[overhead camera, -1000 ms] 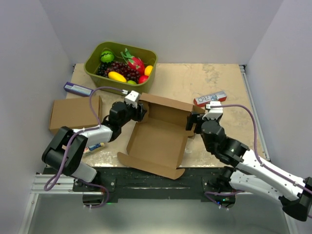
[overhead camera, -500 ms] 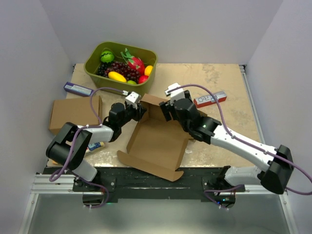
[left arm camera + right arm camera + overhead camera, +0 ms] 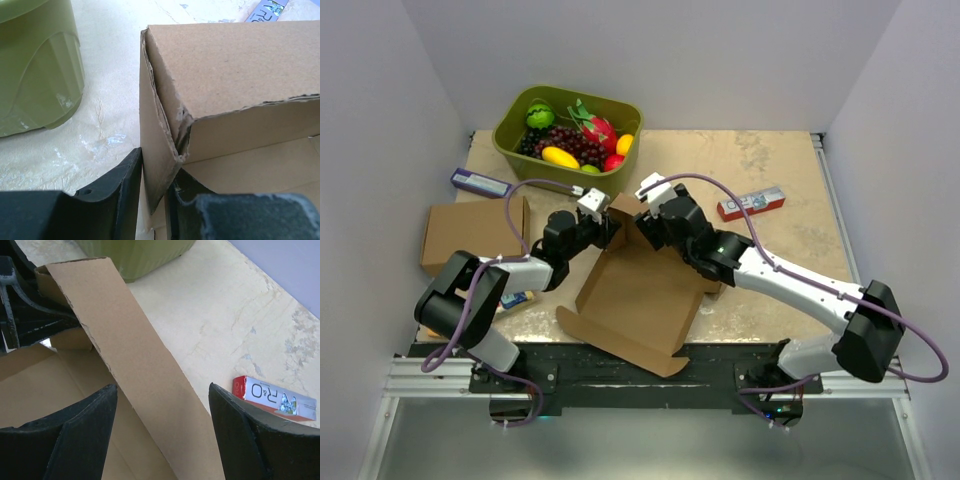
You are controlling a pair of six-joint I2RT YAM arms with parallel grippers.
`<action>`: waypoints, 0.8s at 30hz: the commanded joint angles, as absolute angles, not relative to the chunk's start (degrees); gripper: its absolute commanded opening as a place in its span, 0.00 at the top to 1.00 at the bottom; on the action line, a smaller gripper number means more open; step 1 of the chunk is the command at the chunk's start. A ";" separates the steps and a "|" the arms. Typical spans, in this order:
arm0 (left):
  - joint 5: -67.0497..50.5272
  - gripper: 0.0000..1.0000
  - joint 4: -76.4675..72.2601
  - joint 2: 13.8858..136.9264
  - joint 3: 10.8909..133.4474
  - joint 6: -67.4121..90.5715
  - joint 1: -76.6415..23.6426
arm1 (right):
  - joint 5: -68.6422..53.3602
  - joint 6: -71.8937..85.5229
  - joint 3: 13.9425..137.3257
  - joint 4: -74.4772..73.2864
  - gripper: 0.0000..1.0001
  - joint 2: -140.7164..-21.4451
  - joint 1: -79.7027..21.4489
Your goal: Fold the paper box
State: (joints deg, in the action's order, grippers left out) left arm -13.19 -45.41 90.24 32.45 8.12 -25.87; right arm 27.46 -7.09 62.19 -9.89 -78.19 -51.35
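the paper box lies open at the middle of the table, base flat, its length running roughly from 1 o'clock to 7 o'clock in the overhead view. the left gripper is clamped on the raised wall at the box's 11 o'clock corner, one finger on each face of the card. the right gripper hangs at the box's 12 o'clock edge with its fingers well apart, hovering above the long back strip, not around it (not a grip, as far as the wrist view shows). the right arm is therefore the nearer one to that strip, and folding it down into the base looks like the next move.

from above, the right arm covers the back wall and the right side flap, so their creases cannot be read. the green tub sits at 11 o'clock, near the pinched corner.
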 commanded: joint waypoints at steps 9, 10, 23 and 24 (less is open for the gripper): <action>-10.64 0.77 -47.29 90.62 32.87 8.35 -25.40 | 32.60 -11.51 62.67 -9.93 0.28 -79.88 -55.54; -10.11 0.77 -47.20 90.62 32.96 8.35 -25.49 | 33.91 -11.77 62.58 -9.67 0.28 -80.24 -56.42; -9.58 0.78 -47.46 90.70 32.61 7.74 -25.49 | 48.77 -14.50 61.88 -5.01 0.52 -85.34 -57.66; -9.49 0.78 -47.63 90.70 32.61 7.56 -25.58 | 49.21 -14.85 61.88 -4.84 0.59 -85.52 -57.66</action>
State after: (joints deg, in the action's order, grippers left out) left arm -10.59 -45.25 90.26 32.45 8.08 -25.89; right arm 42.76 -12.29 62.06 -8.10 -85.17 -57.69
